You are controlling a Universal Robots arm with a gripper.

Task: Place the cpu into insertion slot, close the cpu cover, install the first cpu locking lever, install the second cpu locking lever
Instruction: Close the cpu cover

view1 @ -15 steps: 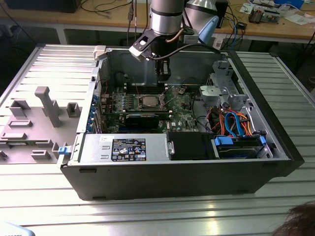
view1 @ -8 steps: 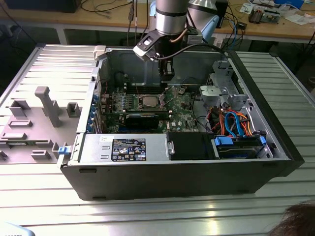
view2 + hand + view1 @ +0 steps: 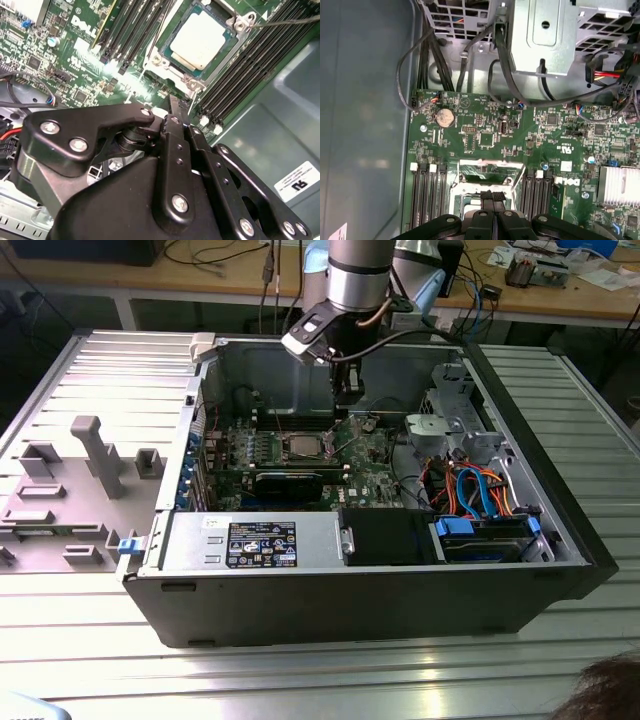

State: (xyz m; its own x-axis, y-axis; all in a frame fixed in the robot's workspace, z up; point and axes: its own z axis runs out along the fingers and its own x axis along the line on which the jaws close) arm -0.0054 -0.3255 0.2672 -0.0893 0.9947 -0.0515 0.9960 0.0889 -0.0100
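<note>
the cpu (image 3: 200, 39) sits flat in the slot (image 3: 172, 72), silvery top up. the cover (image 3: 239, 22) stands open, swung up away from it as a thin metal frame. a thin lever (image 3: 287, 20) runs off from one corner of the slot. black memory slots (image 3: 125, 30) flank the slot on both sides.

in the exterior view the cpu (image 3: 303, 447) is near the middle of the green board (image 3: 375, 455). my hand (image 3: 347, 395) hangs over the board, just beyond the cpu and a little toward the exterior view's right, close to the far wall of the case (image 3: 400, 600). in both wrist views the hand (image 3: 493, 196) has its fingers (image 3: 175, 125) pressed together with nothing between them, and it is clear of the cpu.

a coin battery (image 3: 444, 118) sits on the board. a drive cage (image 3: 450, 420) stands at the exterior view's right. the case lies open on the ribbed metal desk (image 3: 300, 680).
</note>
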